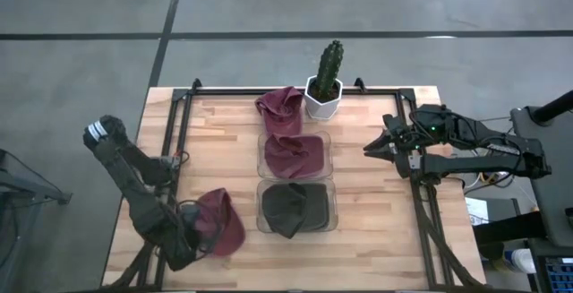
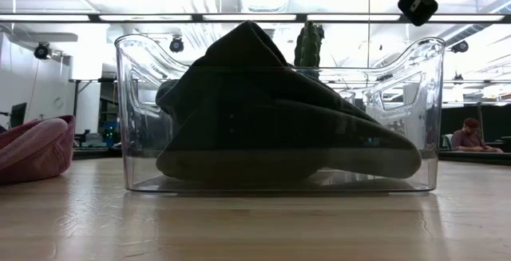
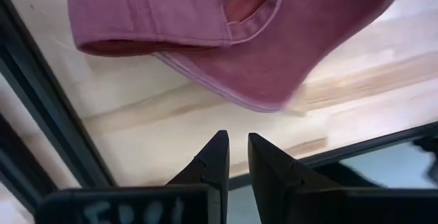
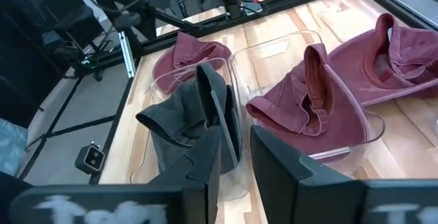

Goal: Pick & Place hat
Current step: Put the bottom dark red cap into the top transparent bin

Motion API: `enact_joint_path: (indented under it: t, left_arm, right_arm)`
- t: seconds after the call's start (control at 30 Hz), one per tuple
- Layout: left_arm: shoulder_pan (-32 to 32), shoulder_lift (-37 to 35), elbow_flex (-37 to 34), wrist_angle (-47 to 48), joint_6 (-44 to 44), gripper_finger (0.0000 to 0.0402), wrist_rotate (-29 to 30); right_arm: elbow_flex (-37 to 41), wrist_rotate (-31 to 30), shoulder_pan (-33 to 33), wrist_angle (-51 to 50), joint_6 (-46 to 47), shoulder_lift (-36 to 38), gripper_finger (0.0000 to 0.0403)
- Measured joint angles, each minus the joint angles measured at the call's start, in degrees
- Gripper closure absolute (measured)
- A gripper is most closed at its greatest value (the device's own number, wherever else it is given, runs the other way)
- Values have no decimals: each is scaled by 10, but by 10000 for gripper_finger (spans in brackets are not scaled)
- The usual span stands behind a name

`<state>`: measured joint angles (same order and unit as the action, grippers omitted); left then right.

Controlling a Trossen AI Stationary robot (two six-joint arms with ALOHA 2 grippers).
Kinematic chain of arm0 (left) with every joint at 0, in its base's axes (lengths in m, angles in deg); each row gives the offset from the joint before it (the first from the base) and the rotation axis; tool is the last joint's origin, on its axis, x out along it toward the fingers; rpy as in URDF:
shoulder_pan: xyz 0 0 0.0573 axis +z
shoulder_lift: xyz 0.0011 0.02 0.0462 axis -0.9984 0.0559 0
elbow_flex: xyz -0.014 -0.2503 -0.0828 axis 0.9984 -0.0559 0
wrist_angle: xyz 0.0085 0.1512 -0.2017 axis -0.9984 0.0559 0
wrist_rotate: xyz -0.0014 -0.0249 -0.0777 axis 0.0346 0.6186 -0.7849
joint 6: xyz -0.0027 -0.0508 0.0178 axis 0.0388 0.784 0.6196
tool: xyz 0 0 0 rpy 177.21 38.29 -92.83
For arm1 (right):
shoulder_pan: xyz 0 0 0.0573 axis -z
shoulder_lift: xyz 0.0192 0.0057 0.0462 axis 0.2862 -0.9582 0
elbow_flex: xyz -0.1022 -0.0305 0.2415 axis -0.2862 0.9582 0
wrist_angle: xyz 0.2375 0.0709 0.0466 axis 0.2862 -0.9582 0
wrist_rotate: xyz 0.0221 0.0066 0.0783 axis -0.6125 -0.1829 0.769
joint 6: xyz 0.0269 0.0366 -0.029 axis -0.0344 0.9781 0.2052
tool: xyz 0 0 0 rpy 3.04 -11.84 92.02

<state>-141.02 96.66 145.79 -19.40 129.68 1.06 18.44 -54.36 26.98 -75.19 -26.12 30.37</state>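
Two bins are already holding hats: the dark hat [image 1: 294,208] is sitting in the near bin [image 1: 331,226] and a red hat [image 1: 294,153] in the far bin [image 1: 324,141]. Two hats are still lying loose on the tabletop [image 1: 376,203]: one [image 1: 280,107] beside the cactus [image 1: 325,80], another [image 1: 220,220] just by the left gripper [image 1: 199,239], whose fingers are nearly closed on nothing. The right gripper [image 1: 385,146] is hovering, narrowly parted and empty, beside the bins.

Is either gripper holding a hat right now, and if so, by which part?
Neither. The left gripper sits just short of the maroon hat on the table, fingers nearly closed on nothing. The right gripper hangs empty beside the bins.
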Motion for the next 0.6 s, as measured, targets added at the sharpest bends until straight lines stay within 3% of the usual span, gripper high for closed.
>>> enact_joint_path:
  t: [0.33, 0.6]
  left_arm:
    - [2, 36, 0, -5, -108, 354, 5]
    - [1, 31, 0, -5, -54, 354, 3]
  right_arm:
    - [0, 1, 0, 0, -4, 0, 325]
    - [-1, 1, 0, 0, -3, 0, 334]
